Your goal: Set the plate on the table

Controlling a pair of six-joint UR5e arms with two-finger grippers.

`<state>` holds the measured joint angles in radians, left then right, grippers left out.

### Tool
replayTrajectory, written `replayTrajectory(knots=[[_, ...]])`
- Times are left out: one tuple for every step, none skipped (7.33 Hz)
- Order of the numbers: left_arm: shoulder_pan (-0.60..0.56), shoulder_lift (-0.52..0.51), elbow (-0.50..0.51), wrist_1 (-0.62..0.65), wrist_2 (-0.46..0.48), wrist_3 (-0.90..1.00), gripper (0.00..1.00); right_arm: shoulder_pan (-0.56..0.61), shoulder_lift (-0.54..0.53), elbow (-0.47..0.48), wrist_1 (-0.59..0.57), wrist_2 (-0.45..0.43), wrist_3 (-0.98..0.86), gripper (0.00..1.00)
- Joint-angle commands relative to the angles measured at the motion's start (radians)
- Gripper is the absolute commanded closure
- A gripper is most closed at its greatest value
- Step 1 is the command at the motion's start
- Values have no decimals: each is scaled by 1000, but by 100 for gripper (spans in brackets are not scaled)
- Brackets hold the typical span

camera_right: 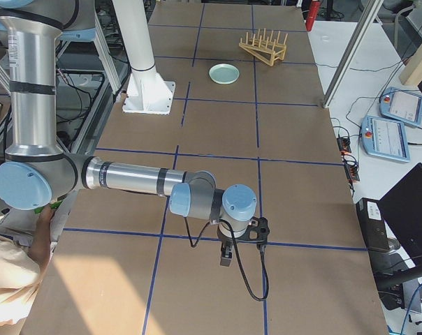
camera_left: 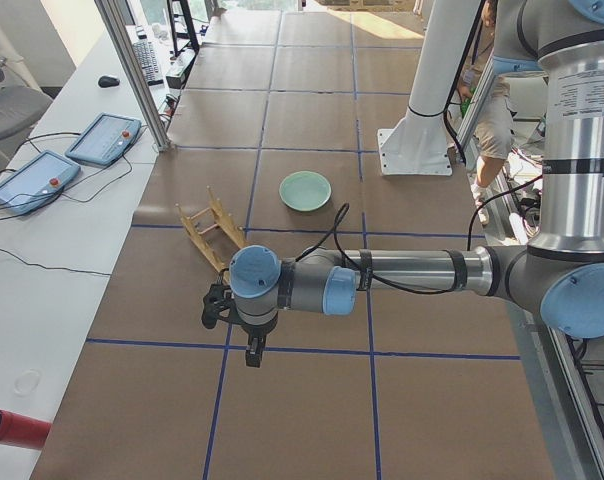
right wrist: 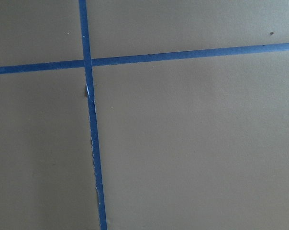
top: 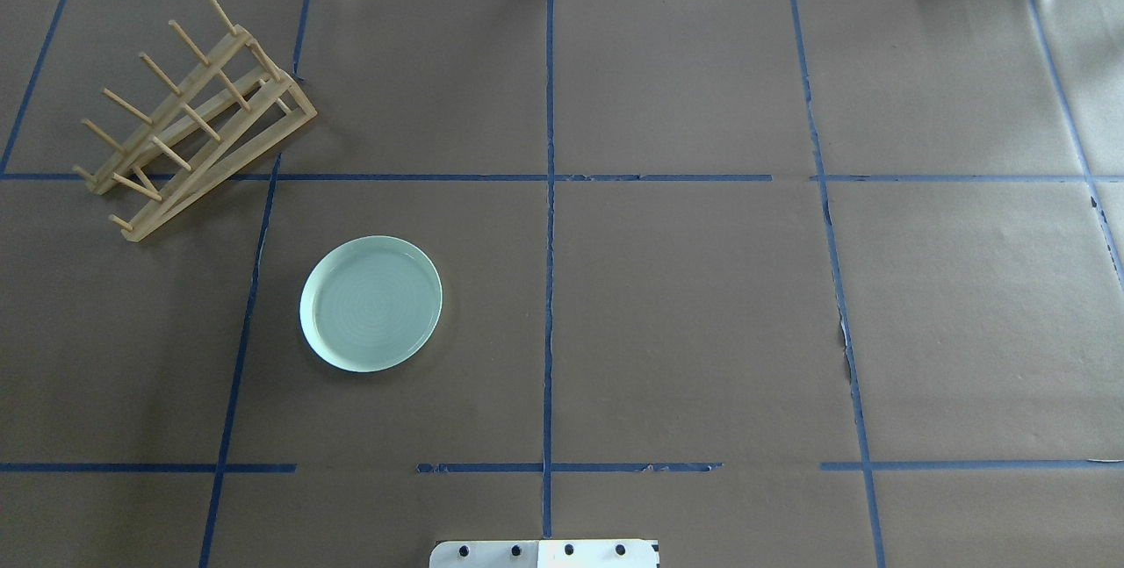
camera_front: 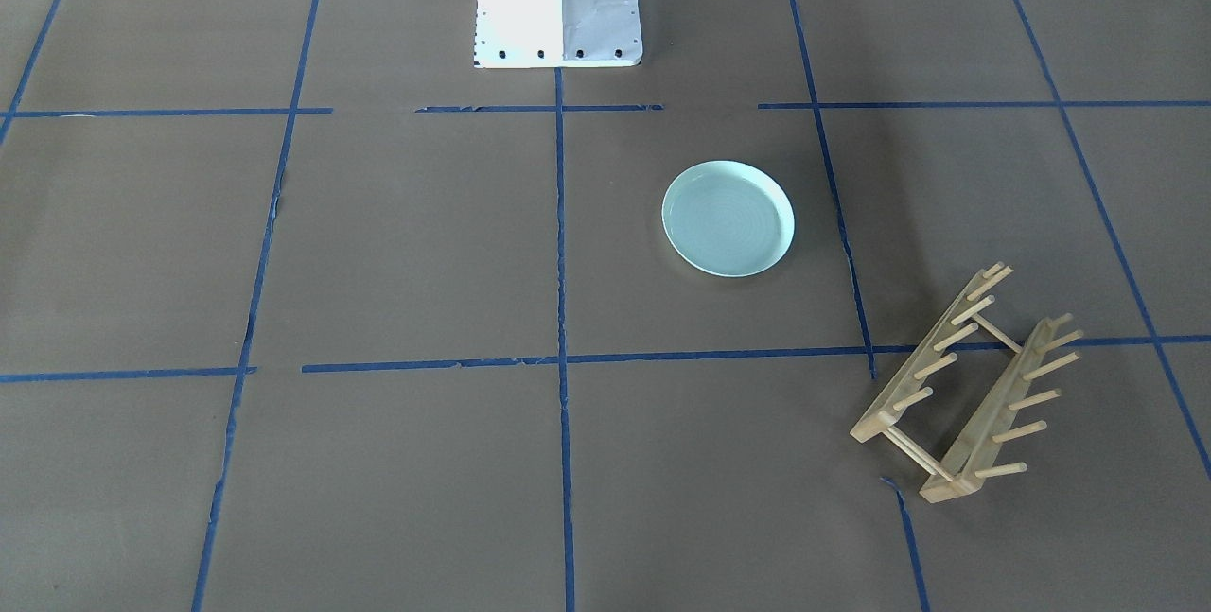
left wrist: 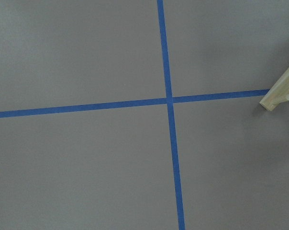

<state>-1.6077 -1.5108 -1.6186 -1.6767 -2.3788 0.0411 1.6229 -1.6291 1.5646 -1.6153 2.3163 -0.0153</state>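
Note:
The pale mint-green plate [camera_front: 728, 218] lies flat on the brown-paper table [camera_front: 407, 243], alone in its taped rectangle. It also shows in the overhead view [top: 371, 303] and in both side views [camera_left: 305, 190] [camera_right: 224, 72]. No gripper touches it. My left gripper [camera_left: 250, 352] shows only in the exterior left view, pointing down over the table well short of the plate. My right gripper [camera_right: 226, 257] shows only in the exterior right view, far from the plate. I cannot tell whether either is open or shut. The wrist views show paper and tape.
A light wooden peg rack [camera_front: 965, 385] stands on the table near the plate, empty [top: 189, 125]. One end of the rack shows in the left wrist view [left wrist: 278, 93]. The white robot base [camera_front: 558, 2] stands at the table's edge. Blue tape lines cross the paper.

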Motion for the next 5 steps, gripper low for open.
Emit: replayTrajectory(knots=[[3, -2, -6, 0, 1, 0, 0, 0, 0, 0, 0, 0, 0, 0], [0, 1, -14, 0, 1, 3, 0, 0, 0, 0, 0, 0, 0, 0], [2, 0, -12, 0, 1, 3, 0, 0, 0, 0, 0, 0, 0, 0], [2, 0, -12, 0, 1, 3, 0, 0, 0, 0, 0, 0, 0, 0], [2, 0, -12, 0, 1, 3, 0, 0, 0, 0, 0, 0, 0, 0]])
